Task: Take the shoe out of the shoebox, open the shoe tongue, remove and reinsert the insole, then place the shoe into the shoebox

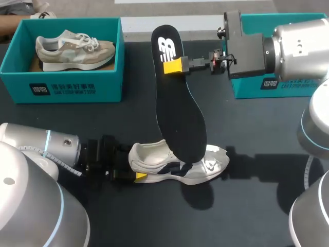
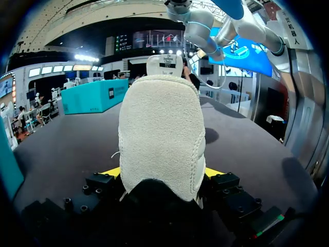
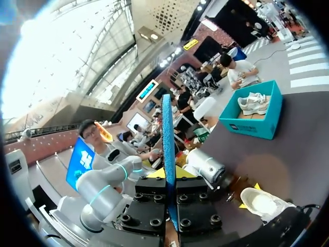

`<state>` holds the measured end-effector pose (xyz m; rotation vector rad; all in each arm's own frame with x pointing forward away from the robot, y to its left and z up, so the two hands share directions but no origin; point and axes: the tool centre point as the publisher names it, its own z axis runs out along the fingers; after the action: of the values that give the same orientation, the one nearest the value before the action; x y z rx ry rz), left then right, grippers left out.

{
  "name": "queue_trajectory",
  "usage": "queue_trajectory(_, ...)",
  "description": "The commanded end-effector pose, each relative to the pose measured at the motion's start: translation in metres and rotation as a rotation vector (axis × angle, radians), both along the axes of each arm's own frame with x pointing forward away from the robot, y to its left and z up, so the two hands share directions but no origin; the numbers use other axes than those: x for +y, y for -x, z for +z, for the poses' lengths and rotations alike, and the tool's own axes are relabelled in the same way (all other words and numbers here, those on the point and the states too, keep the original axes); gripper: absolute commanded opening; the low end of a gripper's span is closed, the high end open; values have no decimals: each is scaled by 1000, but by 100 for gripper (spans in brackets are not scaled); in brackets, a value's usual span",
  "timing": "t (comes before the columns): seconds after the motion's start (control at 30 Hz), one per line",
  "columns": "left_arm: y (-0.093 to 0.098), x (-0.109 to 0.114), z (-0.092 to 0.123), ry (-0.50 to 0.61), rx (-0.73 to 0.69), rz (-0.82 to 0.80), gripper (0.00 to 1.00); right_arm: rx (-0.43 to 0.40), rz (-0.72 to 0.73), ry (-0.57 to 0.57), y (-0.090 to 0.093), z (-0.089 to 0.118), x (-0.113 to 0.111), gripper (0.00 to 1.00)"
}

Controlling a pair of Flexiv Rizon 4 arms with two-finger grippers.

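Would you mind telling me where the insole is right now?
Head view: the insole is mid-table, heel end in the right pincer, toe end at the shoe that the left pincer holds.

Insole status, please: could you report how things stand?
Left gripper shut on shoe, at heel. Right gripper shut on insole, toe end above shoe. Second shoe sits in shoebox, apart.

The head camera is fixed above and behind the robot and looks down on the whole desk (image 1: 257,206). The left wrist camera sits low, close behind the heel of the shoe (image 2: 159,139), and faces along the desk top. The right wrist camera looks along the edge-on insole (image 3: 167,149) towards the desk's left edge. All three views share the shoe.
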<state>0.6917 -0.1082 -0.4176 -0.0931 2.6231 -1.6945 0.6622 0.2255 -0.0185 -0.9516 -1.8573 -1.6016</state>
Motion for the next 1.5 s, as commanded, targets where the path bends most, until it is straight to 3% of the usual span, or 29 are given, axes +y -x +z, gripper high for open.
queue_trajectory(0.03, 1, -3, -7, -1, 0, 0, 0, 2, -4, 11, 3, 4, -2, 0)
queue_trajectory(0.27, 1, -3, -7, -1, 0, 0, 0, 2, -4, 11, 3, 4, -2, 0)
queue_trajectory(0.33, 1, -3, -7, -1, 0, 0, 0, -62, 18, -69, 2, 9, -6, 0)
queue_trajectory(0.47, 1, -3, -7, -1, 0, 0, 0, -140, 30, -98, 12, 15, -14, 0)
queue_trajectory(0.67, 1, -3, -7, -1, 0, 0, 0, -161, 32, -82, 30, 21, -20, 0)
queue_trajectory(0.93, 1, -3, -7, -1, 0, 0, 0, -121, 25, -71, 49, 23, -22, 0)
queue_trajectory(1.5, 1, -3, -7, -1, 0, 0, 0, -120, 44, -85, 69, 18, -16, 0)
